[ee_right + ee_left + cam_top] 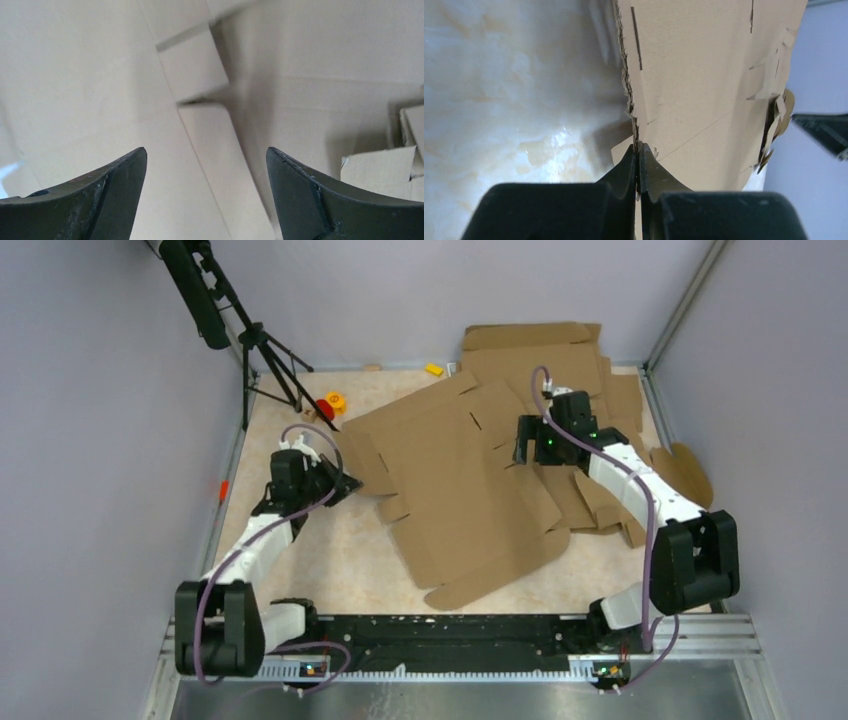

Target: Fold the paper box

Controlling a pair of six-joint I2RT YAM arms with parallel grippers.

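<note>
Left claw gripped paper box by its left edge, at table centre; right claw hung open above it

We observe plain pale lavender walls enclosing the worktop on its far, left and right sides. The worktop surface is beige, marbled and glossy under even light. An aluminium post rises at the far right corner. A black tripod stands at the far left corner.
</note>
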